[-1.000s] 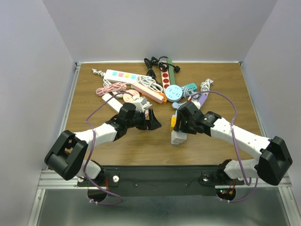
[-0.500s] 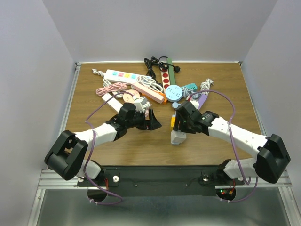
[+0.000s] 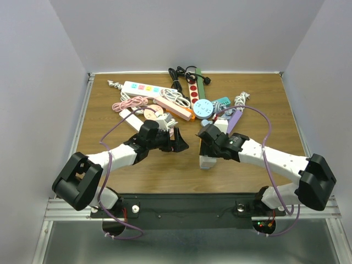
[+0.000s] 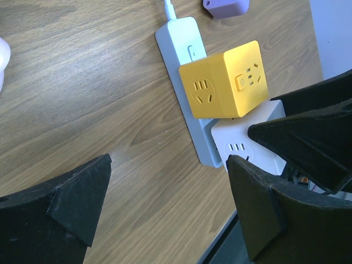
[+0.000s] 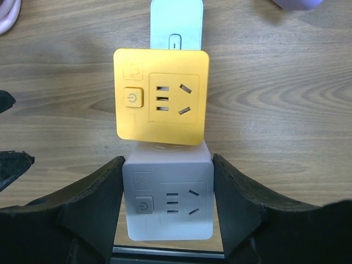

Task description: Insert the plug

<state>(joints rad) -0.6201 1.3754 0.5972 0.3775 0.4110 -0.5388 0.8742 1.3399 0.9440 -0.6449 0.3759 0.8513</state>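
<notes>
Fingers of our right pincer (image 5: 168,165) clamp the grey plastic cube plug (image 5: 168,201), not yet pushed in, just beside the yellow plastic cube socket (image 5: 161,96) on the pale grey power strip (image 5: 177,22). Our left pincer (image 4: 169,162) hangs spread near that socket.

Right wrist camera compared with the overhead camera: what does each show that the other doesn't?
Only the right wrist view shows the socket holes and power button on top of the yellow cube. Only the overhead view shows the heap of power strips and tangled cords at the far side. Both show the grey cube sitting between the fingers of the right claw, and the wooden table underneath.
</notes>
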